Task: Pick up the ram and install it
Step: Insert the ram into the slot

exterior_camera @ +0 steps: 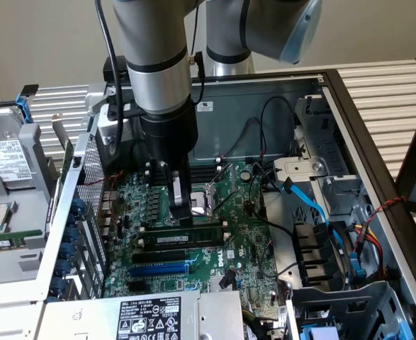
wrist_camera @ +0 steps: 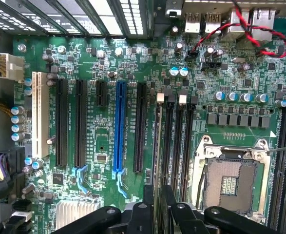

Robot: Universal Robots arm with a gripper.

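One gripper (exterior_camera: 181, 205) clamps the ram (exterior_camera: 186, 234) (edge-on) over the green motherboard (exterior_camera: 243, 234) inside an open case (exterior_camera: 349, 127).

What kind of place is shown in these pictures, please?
Probably a computer repair or test bench: an opened desktop case exposes its green motherboard, and the gripper stands over the ram on it.

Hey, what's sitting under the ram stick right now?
The long dark green ram stick stands edge-on in a black memory slot on the green motherboard. The slot's contacts are covered by the stick and the gripper above.
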